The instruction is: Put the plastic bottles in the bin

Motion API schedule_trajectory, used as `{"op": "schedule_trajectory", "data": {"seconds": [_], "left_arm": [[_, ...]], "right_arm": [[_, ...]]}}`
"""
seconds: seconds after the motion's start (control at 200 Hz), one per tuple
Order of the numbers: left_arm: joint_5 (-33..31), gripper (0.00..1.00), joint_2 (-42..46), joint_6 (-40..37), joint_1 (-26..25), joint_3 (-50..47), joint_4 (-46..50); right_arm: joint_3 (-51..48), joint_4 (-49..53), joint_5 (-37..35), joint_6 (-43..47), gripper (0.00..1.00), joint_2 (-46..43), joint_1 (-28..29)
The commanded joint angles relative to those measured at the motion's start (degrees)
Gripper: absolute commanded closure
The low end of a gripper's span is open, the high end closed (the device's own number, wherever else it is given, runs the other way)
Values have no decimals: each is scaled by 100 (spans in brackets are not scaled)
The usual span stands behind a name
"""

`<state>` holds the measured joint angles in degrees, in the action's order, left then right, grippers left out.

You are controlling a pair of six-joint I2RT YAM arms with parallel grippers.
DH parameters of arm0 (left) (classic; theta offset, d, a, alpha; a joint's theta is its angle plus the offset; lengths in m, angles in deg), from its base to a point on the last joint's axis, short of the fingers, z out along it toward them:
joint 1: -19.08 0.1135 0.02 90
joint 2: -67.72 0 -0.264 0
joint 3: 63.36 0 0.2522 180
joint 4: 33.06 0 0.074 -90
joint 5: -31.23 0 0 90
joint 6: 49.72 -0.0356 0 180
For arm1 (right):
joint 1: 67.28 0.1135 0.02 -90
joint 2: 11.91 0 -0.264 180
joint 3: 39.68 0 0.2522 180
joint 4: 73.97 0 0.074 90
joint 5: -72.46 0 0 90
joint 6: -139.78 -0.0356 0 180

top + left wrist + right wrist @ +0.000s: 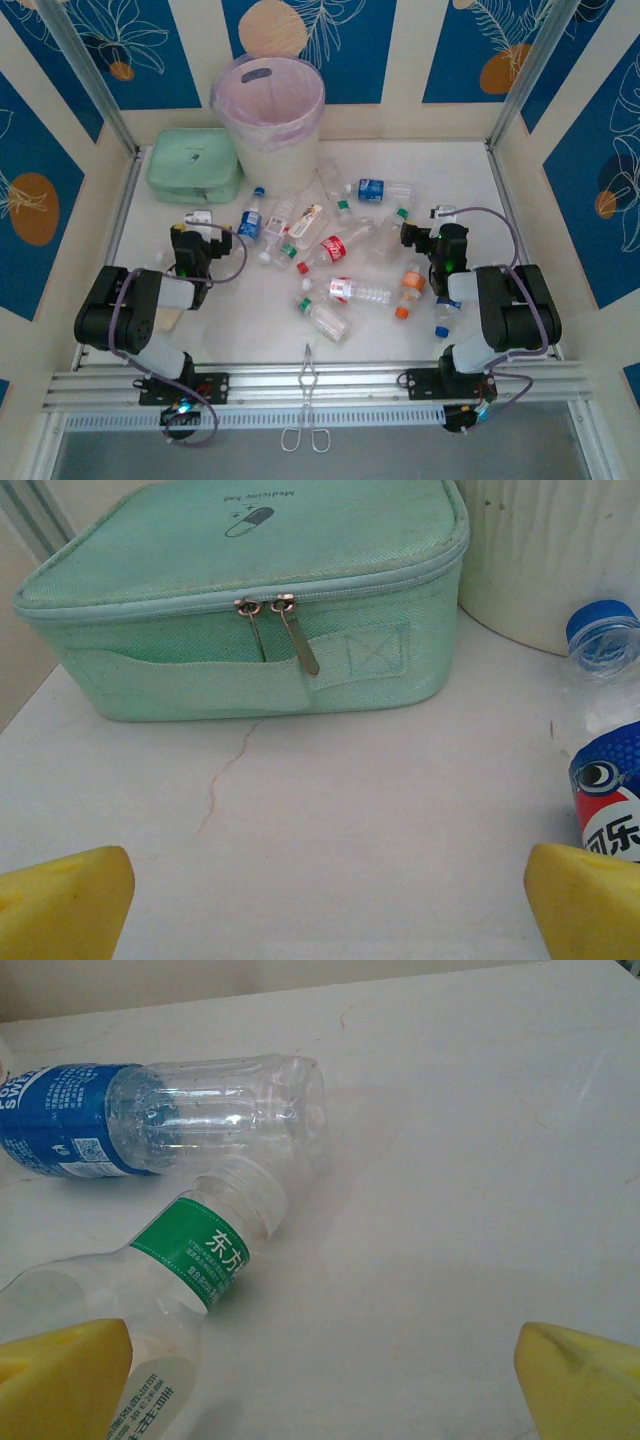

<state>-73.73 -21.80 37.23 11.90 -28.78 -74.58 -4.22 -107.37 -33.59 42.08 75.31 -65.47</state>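
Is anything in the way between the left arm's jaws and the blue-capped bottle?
No. Only bare table lies between the open left jaws and the blue-capped bottle, just to their right. The green case sits farther ahead, off that path.

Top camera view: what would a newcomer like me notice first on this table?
The jumble of clear plastic bottles lying across the middle of the white table, caps in blue, green and orange. Behind them at the far edge stands the white bin with its pinkish liner, a mint-green zip case beside it on the left.
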Motion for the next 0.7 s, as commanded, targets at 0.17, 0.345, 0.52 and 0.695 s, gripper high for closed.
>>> {"op": "schedule_trajectory", "data": {"seconds": [0.17,0.345,0.52,0.695], "left_arm": [[112,0,-44,94,63,-43,-149],[108,0,-44,94,59,-34,-133],[181,0,-40,178,140,1,-29],[200,0,-48,184,151,19,-8]], "right_arm": [[98,-136,10,-21,1,6,21],[103,-133,24,-21,1,6,6],[120,-92,129,-46,1,-2,-39],[133,-53,240,-77,1,-3,-99]]}}
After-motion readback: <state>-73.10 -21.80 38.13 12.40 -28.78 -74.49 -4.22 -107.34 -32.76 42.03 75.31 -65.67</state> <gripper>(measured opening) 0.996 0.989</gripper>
